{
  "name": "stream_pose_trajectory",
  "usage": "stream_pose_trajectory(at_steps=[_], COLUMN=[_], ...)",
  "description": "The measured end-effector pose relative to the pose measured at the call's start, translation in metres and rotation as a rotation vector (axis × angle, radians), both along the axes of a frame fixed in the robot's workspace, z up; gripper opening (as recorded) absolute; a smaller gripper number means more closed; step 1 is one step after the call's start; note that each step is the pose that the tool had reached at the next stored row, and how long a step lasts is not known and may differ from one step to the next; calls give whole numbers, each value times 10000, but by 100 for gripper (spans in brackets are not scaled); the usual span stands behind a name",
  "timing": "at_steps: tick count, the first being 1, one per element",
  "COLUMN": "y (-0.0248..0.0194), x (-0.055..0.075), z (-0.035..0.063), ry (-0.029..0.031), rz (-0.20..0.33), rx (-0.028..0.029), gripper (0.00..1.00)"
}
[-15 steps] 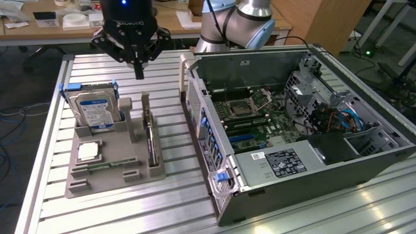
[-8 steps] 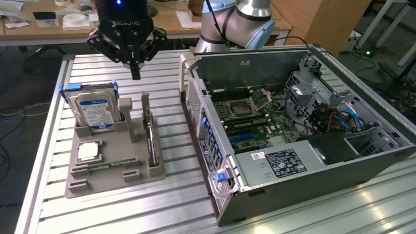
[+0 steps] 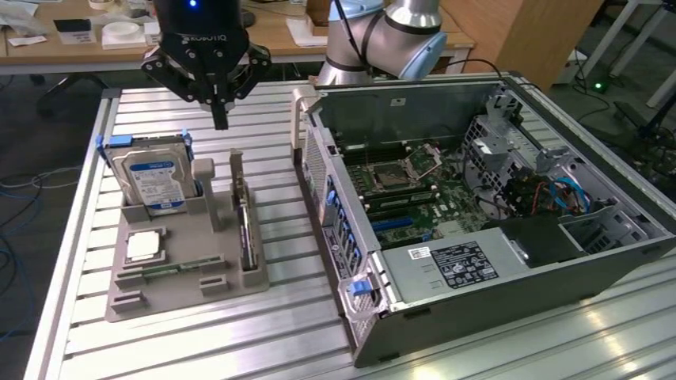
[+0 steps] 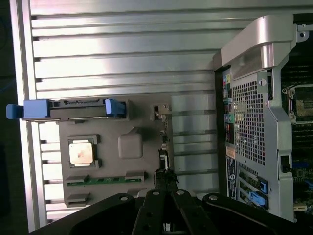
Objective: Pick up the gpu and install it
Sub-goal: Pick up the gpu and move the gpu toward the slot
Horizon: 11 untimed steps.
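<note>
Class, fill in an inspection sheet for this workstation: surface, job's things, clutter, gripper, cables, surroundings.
Surface: slotted aluminium table bearing a grey holder and an open computer case.
Job's things: gpu stands on edge in the holder, not held.
Clutter: hard drive, processor and memory stick, all in the holder.
Gripper: gripper shut, empty, in the air above the holder's far end.
Cables: blue and orange wires inside the case.
Surroundings: wooden desk with papers behind the table.
</note>
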<state>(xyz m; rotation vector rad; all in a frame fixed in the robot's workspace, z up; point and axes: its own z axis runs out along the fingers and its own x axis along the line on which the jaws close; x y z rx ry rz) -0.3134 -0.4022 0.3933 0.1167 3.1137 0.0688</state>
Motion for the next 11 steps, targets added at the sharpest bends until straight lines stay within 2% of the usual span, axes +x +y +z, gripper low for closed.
stream_pose_trajectory(at_steps=[7, 9, 10, 11], y=[0, 0, 0, 0], x=[0, 0, 0, 0], z=[0, 0, 0, 0], ry=[0, 0, 0, 0], rz=[1, 1, 1, 1], rx=[0, 0, 0, 0], gripper=[11, 23, 23, 29])
